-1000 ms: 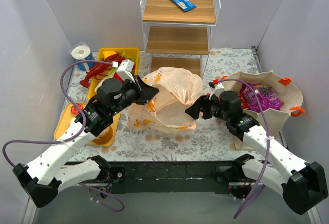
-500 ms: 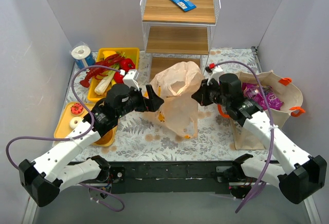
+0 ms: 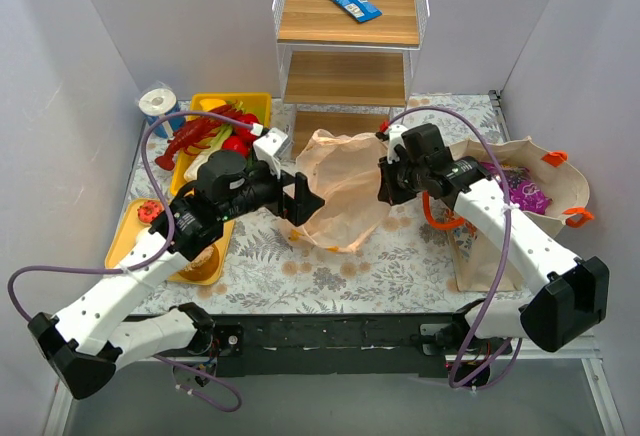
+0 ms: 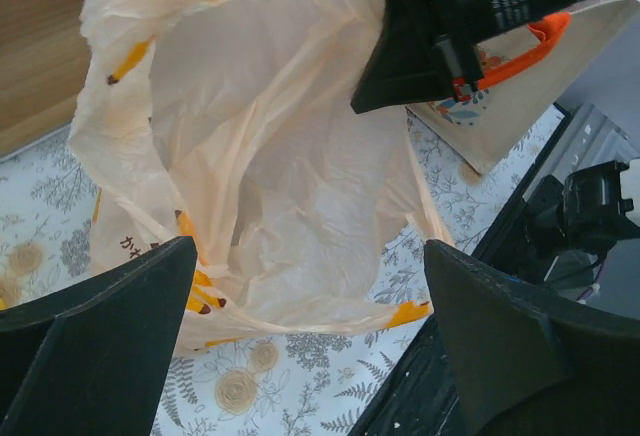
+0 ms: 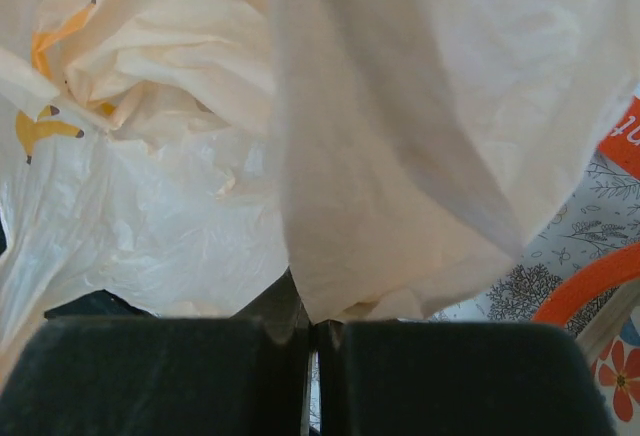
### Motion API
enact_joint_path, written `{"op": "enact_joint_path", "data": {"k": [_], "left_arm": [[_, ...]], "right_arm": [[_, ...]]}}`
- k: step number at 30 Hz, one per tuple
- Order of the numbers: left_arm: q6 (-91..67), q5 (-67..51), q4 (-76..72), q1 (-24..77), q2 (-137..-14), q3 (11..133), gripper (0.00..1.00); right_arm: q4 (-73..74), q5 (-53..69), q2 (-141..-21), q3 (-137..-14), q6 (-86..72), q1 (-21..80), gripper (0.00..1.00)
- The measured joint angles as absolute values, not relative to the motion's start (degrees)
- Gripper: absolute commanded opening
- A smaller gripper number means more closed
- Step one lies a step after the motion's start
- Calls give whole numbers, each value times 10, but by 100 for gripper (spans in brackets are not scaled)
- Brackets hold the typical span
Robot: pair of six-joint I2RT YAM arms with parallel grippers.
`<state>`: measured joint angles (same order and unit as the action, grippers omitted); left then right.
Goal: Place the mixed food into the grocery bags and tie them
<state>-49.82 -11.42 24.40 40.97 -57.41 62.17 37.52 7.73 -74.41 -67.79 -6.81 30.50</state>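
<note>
Plainly, much is hidden from us. In the right wrist view the peach bag (image 5: 170, 206) fills almost the whole picture, so we cannot tell what lies inside or beneath it; a curve of orange handle (image 5: 590, 286), an orange label and bits of the floral table and the tote show at the right edge. From above, the beige tote (image 3: 478, 266) is partly covered by the right arm, and of its contents we make out just a purple packet (image 3: 522, 196). The left wrist view cuts the bag off at the top.

The right pincer (image 3: 385, 186) is clenched on the peach bag, a fold of film caught between its pressed-together fingers (image 5: 180, 376). The left pincer (image 3: 300, 201) stands released, its fingers (image 4: 100, 336) spread wide, just beside the bag's left side; whether it touches we cannot tell. The bag sits on the floral table (image 3: 260, 256) between the two pincers. The toy food (image 3: 190, 141) lies in the yellow tray (image 3: 255, 99), well apart from both.
</note>
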Motion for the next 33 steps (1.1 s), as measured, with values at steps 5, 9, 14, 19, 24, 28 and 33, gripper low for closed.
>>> {"op": "enact_joint_path", "data": {"k": [5,9,14,19,24,28,33], "left_arm": [[-447,-92,240,431,-580,644,98],[-398,-53,212,433,-593,661,98],[-325,-29,170,433,-632,675,98],[-257,-29,147,433,-682,692,98],[-205,-10,140,433,-746,715,98],[-187,-6,139,433,-781,717,59],[-185,-26,136,433,-787,717,23]], "right_arm": [[391,80,-764,-696,-57,305,1],[399,87,-766,-697,-50,305,1],[412,96,-770,-710,-37,305,1],[425,111,-770,-717,-25,305,1],[434,130,-772,-719,-17,305,1],[441,140,-774,-721,-10,305,1],[463,141,-780,-746,9,305,1]]}}
